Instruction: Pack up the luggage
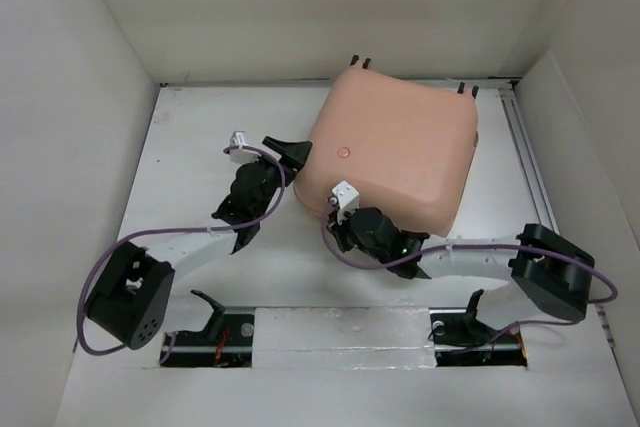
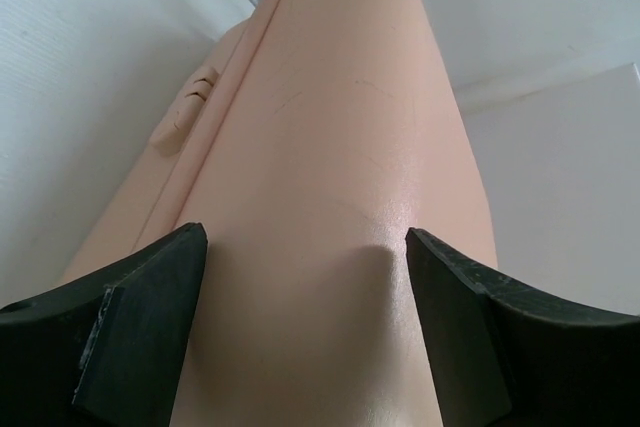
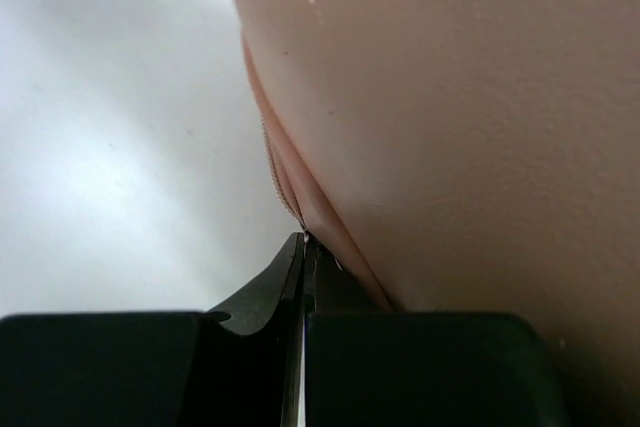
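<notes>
The luggage (image 1: 400, 147), a peach-pink hard-shell suitcase, lies closed at the back of the white table (image 1: 200, 137), its round logo (image 1: 344, 151) facing up and its wheels (image 1: 360, 62) at the far edge. My left gripper (image 1: 292, 152) stands open at its left corner. In the left wrist view its fingers (image 2: 150, 327) straddle the rounded shell (image 2: 330, 147) without pinching it. My right gripper (image 1: 338, 209) is shut at the front left edge. Its tips (image 3: 303, 247) meet right at the zipper seam (image 3: 280, 177) under the shell (image 3: 480, 97); whether they pinch a zipper pull I cannot tell.
White walls enclose the table on three sides. A metal rail (image 1: 525, 137) runs along the right side. Two black stands (image 1: 210, 312) (image 1: 465, 312) sit by the arm bases at the near edge. Purple cables loop off both arms.
</notes>
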